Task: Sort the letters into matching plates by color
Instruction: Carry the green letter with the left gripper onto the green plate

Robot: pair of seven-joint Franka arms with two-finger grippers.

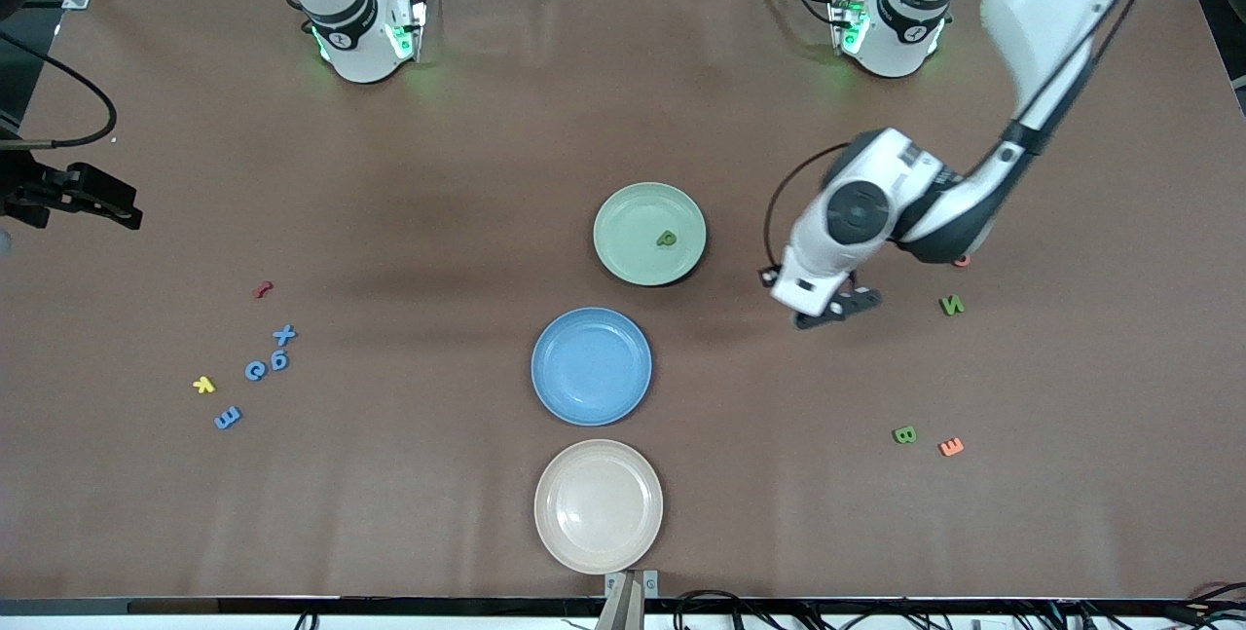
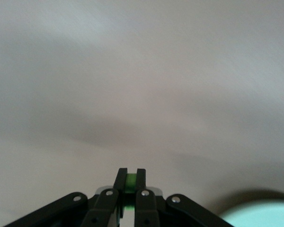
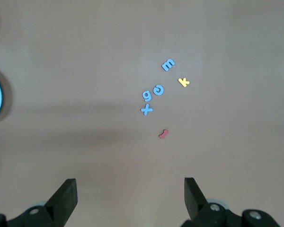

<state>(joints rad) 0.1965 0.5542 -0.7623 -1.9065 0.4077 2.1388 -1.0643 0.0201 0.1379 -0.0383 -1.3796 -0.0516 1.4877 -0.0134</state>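
Note:
My left gripper point(image 1: 839, 309) hangs over bare table between the mint green plate point(image 1: 628, 221) and a green N point(image 1: 952, 305), shut on a green letter point(image 2: 131, 182) pinched between its fingers. That plate, whose edge shows in the left wrist view point(image 2: 258, 215), holds a green P point(image 1: 666, 239). A green B point(image 1: 904, 434) lies nearer the camera. The blue plate point(image 1: 591, 365) has nothing in it. Blue letters X point(image 1: 283, 334), g point(image 1: 280, 359), C point(image 1: 255, 371) and m point(image 1: 227, 418) lie toward the right arm's end. My right gripper point(image 1: 127, 211) waits open near that table edge, nothing between its fingers point(image 3: 66, 198).
A beige plate point(image 1: 598, 505) sits nearest the camera, in line with the other two plates. A yellow K point(image 1: 203, 384) and a red letter point(image 1: 262, 289) lie by the blue letters. An orange E point(image 1: 951, 447) lies beside the green B.

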